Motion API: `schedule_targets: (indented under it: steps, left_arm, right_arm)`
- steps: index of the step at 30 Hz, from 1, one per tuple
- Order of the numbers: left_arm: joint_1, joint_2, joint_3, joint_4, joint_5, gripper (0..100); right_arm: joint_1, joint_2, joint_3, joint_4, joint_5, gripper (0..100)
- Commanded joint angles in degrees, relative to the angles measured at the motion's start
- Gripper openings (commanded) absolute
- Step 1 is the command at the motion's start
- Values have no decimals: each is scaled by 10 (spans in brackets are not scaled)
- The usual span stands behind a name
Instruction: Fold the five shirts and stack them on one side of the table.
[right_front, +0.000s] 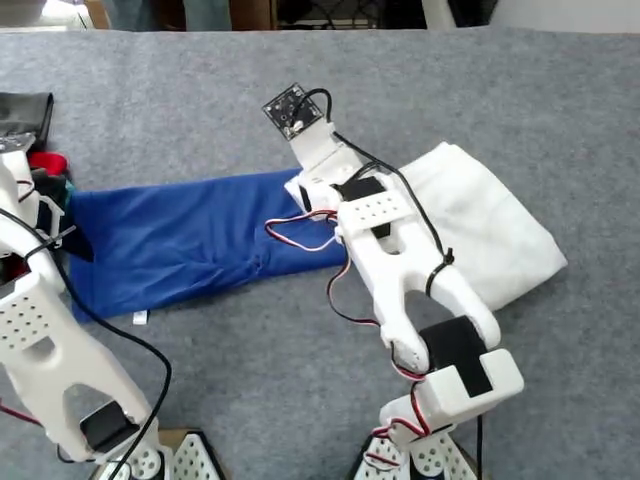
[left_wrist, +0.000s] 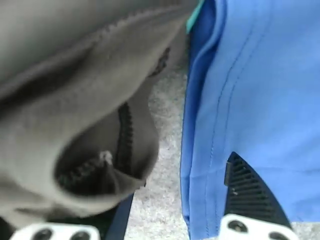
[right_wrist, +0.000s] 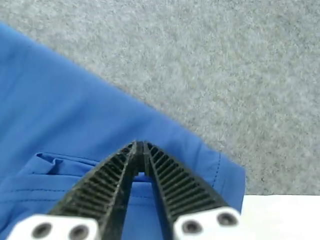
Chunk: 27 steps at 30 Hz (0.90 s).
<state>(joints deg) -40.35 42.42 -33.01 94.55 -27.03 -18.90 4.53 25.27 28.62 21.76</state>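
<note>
The blue shirt is laid flat as a long folded strip across the table, from the left edge to the middle. A small white tag is seen at its near left corner. Just beside its right end a white shirt is folded into a thick block.

The right gripper is held over the blue shirt's right end. In the right wrist view its jaws are brought together, tips meeting on the cloth. Whether any cloth is caught there cannot be told. A stitched hem and a corner of the white shirt are also seen there.

The left gripper is placed at the shirt's left end, jaws spread wide, with one finger over the blue hem. A gray cloth with a stitched seam is shown close beside it. In the high view, black cloth and red cloth are seen at the table's left edge.
</note>
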Motion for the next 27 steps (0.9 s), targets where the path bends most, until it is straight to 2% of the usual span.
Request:
schedule_targets:
  steps: [1,13,18,22,24,27]
  left_arm:
    - [-8,17,-47,12,5,273]
    - [-5,82,-68,9,36,271]
    - [-3,107,-68,10,79,187]
    - [25,126,-64,9,135,113]
    - [40,142,-67,13,162,102]
    - [56,150,-72,29,164,97]
  right_arm:
    - [-4,-27,-2,-14,0,15]
    - [-4,16,-18,-13,11,15]
    - [-3,19,-18,-13,11,15]
    - [-3,19,-18,-13,11,15]
    - [-3,19,-19,-13,11,15]
    - [3,19,-25,-11,11,15]
